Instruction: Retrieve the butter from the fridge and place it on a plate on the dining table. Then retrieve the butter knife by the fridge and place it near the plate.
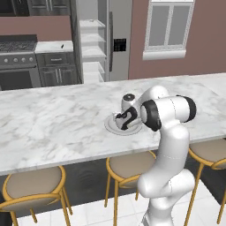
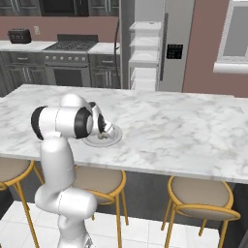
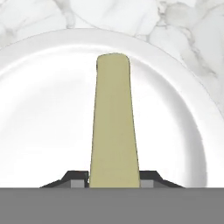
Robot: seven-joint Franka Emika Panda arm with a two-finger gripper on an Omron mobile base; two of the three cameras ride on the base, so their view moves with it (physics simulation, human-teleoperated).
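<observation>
My gripper (image 3: 113, 181) sits over the plate (image 3: 39, 109) near the dining table's (image 1: 53, 119) stool-side edge, butter (image 3: 113, 127) between my fingers, fridge (image 1: 115, 39) behind the far edge.

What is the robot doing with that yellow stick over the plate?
The robot's gripper is holding the butter, pinched between its two fingers, right over the plate on the dining table. It has not let go. Behind it, the fridge stands open, so the butter's trip to the plate is nearly finished.
</observation>
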